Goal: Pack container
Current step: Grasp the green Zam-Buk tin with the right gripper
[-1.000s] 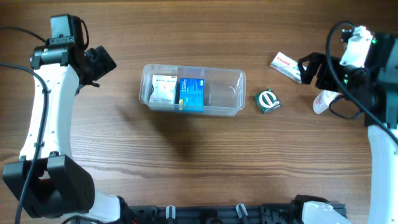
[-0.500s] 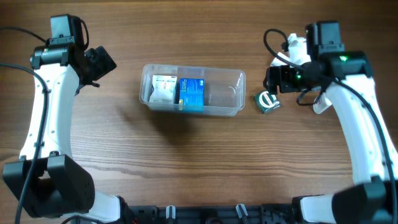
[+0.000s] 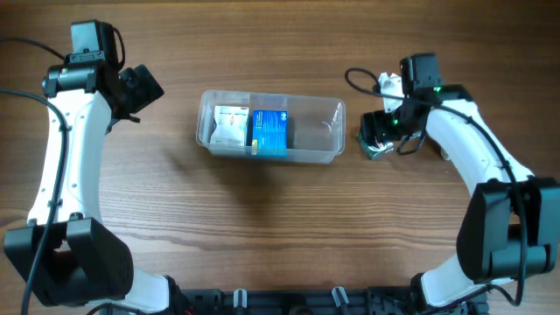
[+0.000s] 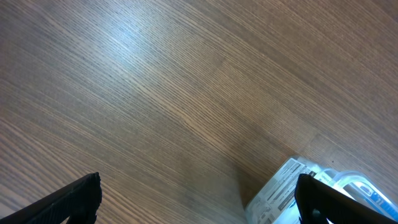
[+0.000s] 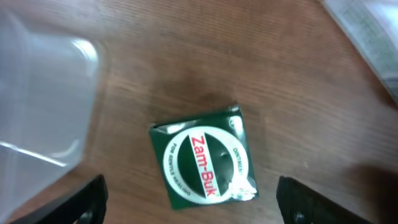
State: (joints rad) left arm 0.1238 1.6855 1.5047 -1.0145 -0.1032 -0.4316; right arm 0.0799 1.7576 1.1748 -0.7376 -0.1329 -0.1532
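The clear plastic container lies in the middle of the table, with a white box and a blue box in its left half. A small green Zam-Buk box lies flat on the wood just right of the container. My right gripper hangs open over this green box, one finger on either side with a gap to each. My left gripper is open and empty above bare wood, left of the container.
A pale, blurred packet lies beyond the green box at the top right of the right wrist view. In the overhead view a bit of a white tube shows beside the right arm.
My right arm has swung left from the far right of the table to above the green box, and its jaws have narrowed slightly. The left arm has not moved.
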